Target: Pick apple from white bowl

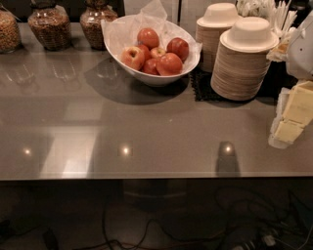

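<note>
The white bowl stands at the back middle of the grey table, lined with crinkled white paper. Several red apples lie in it: one at the back, one at the right, one at the front right and one at the left. My gripper, white with cream-yellow parts, hangs at the right edge of the view over the table. It is well right of the bowl and nearer the front, apart from the apples, and nothing shows in it.
Two tall stacks of cream disposable bowls stand right of the white bowl on a black mat. Glass jars line the back left. Wrapped utensils stand at the back right. The table's front edge has cables below it.
</note>
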